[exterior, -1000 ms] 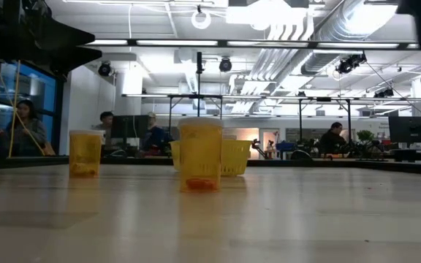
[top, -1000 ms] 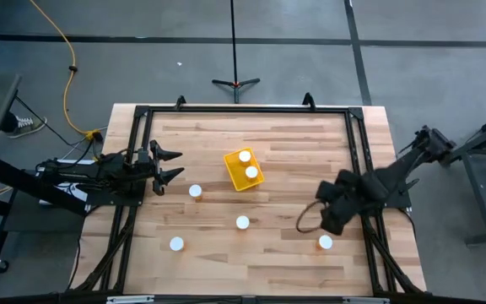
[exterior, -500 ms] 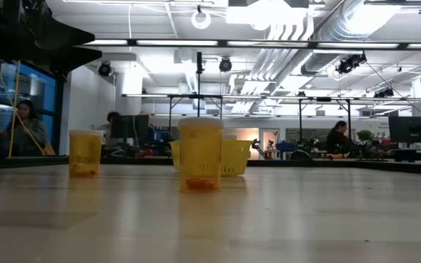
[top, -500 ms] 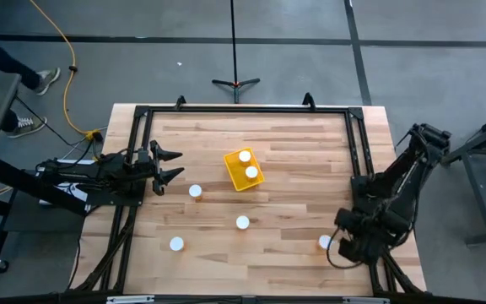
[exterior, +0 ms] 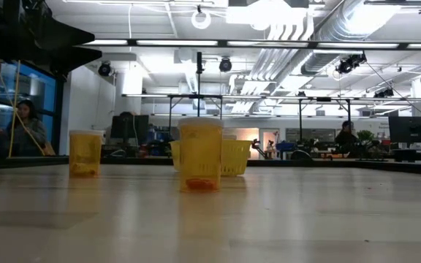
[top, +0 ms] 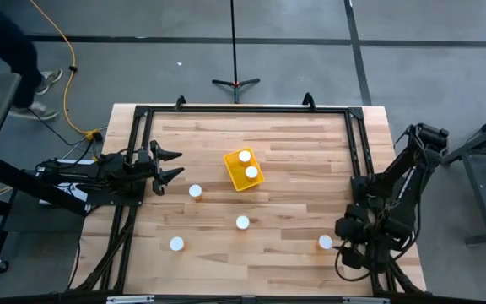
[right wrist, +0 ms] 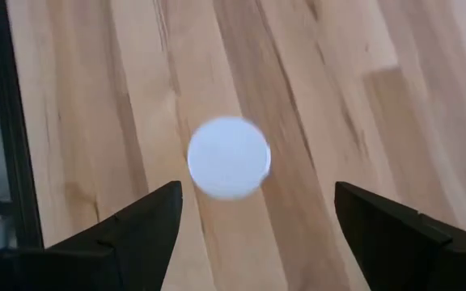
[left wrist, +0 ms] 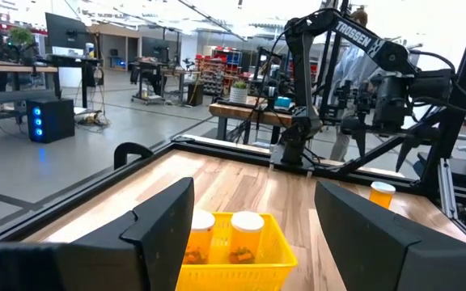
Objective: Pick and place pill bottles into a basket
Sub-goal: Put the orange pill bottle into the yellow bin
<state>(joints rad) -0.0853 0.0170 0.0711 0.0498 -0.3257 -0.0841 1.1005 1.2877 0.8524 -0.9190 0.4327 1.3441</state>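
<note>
high view: yellow basket near table centre, two pill bottles inside; four bottles loose at its 6-8 and 4 o'clock; right gripper just beside 4 o'clock bottle
right wrist view: fingers spread, bottle cap between, ungrasped
left wrist view: left gripper spread, empty, basket ahead

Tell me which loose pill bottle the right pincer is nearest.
The pill bottle by the table's right edge; the right pincer hangs open just to the right of its white cap.
</note>
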